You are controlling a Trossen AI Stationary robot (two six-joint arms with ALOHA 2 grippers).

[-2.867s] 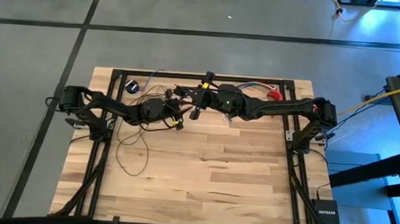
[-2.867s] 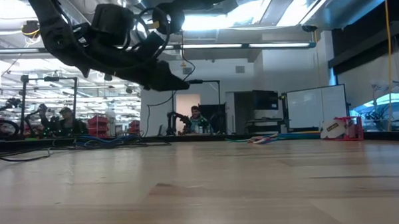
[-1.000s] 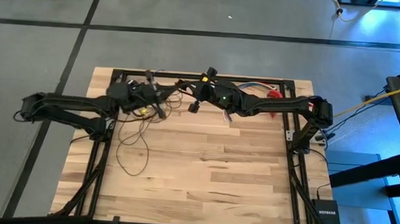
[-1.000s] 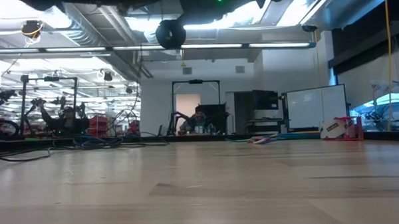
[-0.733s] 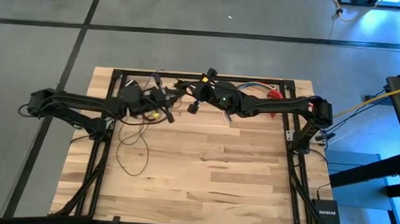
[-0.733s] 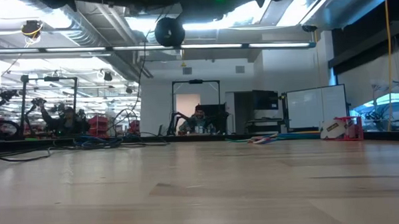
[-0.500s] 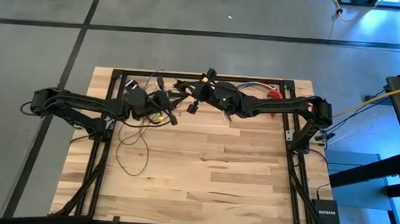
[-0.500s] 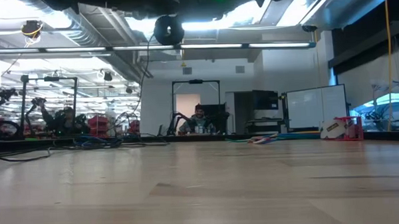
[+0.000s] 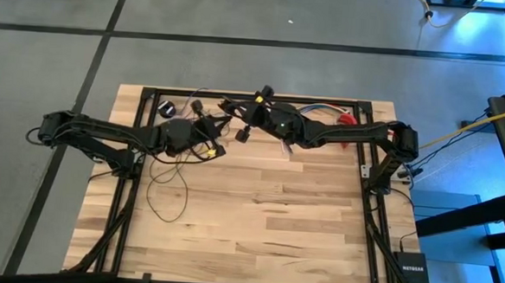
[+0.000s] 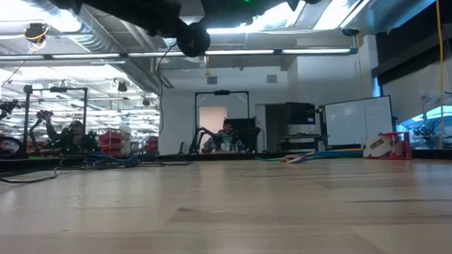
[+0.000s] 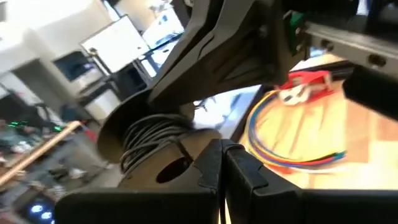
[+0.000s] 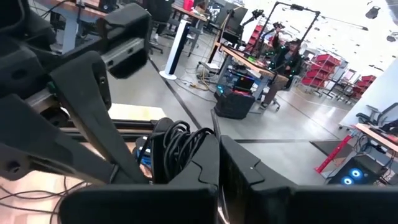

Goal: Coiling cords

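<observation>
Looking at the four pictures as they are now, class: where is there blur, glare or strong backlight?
Left wrist view: room behind streaked with blur, the cords sharper. Low view: bright ceiling lights silhouette the arms at the top. High view: blue glare at the upper right corner. Right wrist view: background bright, near-white at the upper right.

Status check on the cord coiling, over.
Left gripper and right gripper both shut, close together over the table's far edge. Cord bunched at both, loose loops trailing on the wood. Multicoloured wires lie nearby.
</observation>
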